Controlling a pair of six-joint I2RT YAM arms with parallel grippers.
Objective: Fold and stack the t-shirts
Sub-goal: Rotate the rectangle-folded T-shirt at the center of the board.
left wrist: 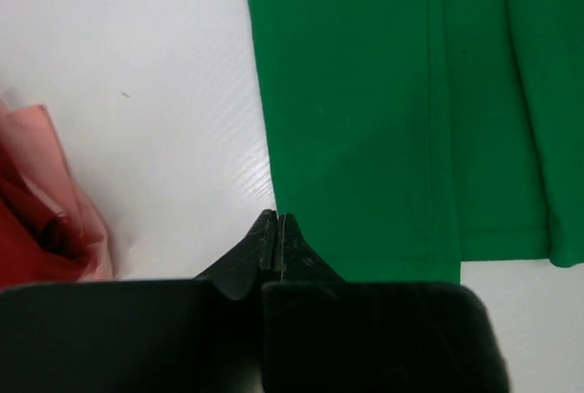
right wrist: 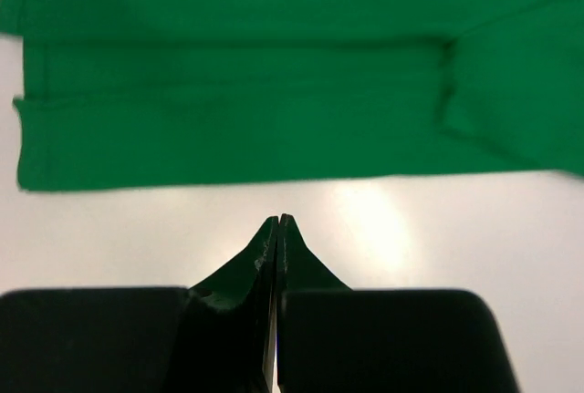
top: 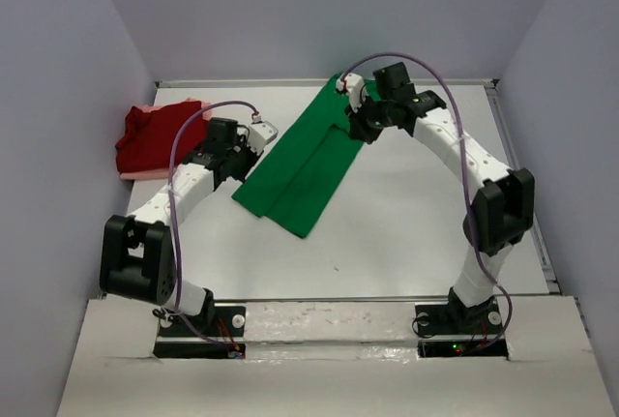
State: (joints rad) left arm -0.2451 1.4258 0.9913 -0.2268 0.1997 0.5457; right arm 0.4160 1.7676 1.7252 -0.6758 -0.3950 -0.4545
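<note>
The white table (top: 406, 233) is the biggest thing; it fills the floor between pale walls. The green t-shirt (top: 305, 170) lies flat on it near the middle, folded into a long strip; the strip runs from about 12 o'clock at the far edge down toward 7 o'clock. The dark red t-shirt (top: 150, 136) sits in a bumpy heap at about 10 o'clock, near the left wall and well apart from the green one. The pale pink t-shirt (top: 136, 176) lies under the red one; only thin bits of it peek out at the edges.

The left gripper (left wrist: 276, 222) has its two fingers pressed together; in the left wrist view the tips sit right at the side edge of the green t-shirt, near its bottom hem; I cannot tell if any cloth is caught between them. In that same view the red and pink cloth shows at 8 o'clock.

The right gripper (right wrist: 277, 222) also has its fingers pressed together, with nothing in them; in the right wrist view its tips are over bare table, and the green t-shirt lies just past them at 12 o'clock, not touching.
</note>
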